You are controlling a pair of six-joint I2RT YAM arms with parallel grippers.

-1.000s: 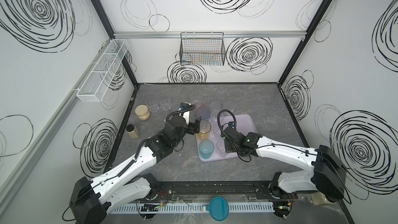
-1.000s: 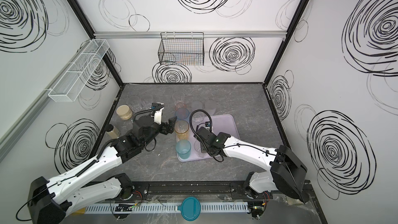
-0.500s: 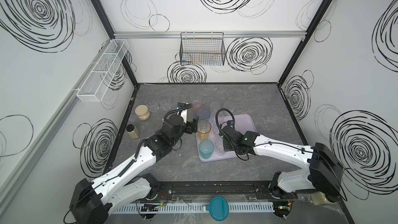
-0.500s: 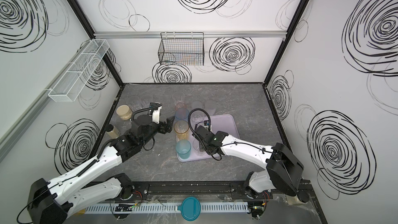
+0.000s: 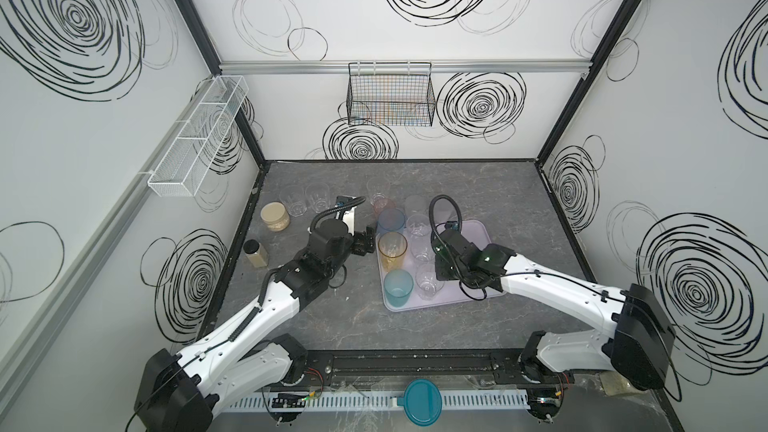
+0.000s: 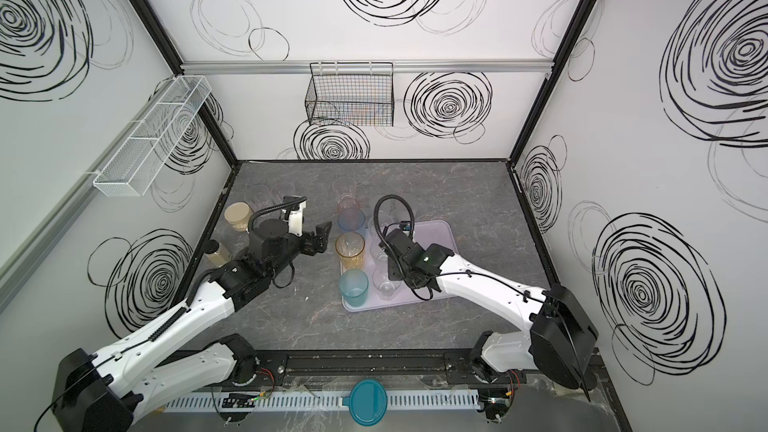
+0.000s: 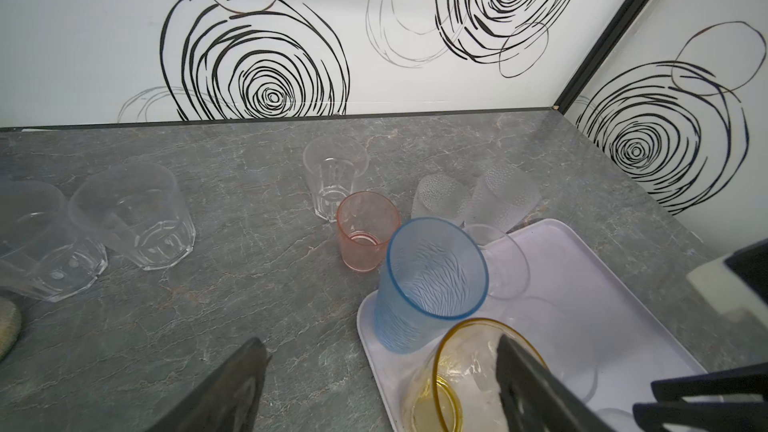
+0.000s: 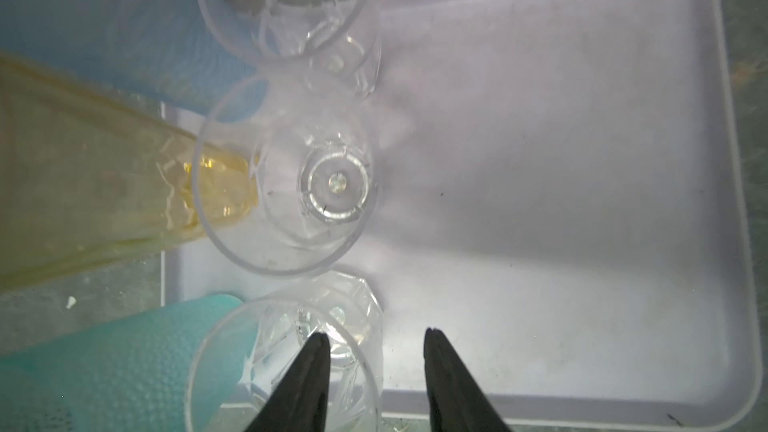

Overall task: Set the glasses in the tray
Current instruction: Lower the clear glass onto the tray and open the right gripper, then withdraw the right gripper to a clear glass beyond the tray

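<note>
Opening over the last second, the right hand [image 8: 376, 336] now has its fingers parted astride the wall of a clear tumbler [image 8: 266, 351]: 1 finger inside the rim, 1 outside, neither pinching. Grip released. The tumbler stands upright in the tray [image 8: 582, 201], at the front end of a row of 3 clear ones, beside the teal glass [image 5: 398, 288].

The right arm has also risen and drawn back slightly from where it was 1 second ago. The left hand [image 7: 380, 342] has eased back slightly from the amber glass [image 5: 392, 249]. Its fingers are spread wide with nothing between them, just beside the tray's left edge.

Meaning: this placement looks complete.
- In the tray: 6 (blue glass [image 5: 390, 220], amber, teal, 3 clear).
- On the surface [image 5: 332, 326]: 6 (pink glass [image 7: 365, 230], lone clear glass [image 7: 332, 176] behind it, 2 frosted glasses [image 7: 440, 197] by the tray's far edge, 2 clear glasses [image 7: 133, 218] well off to the left).

Task roughly half done, by my reckoning.

Next, as I judge it: the right hand should lift straight up, or the inner finger may catch the rim and tip the tumbler.
</note>
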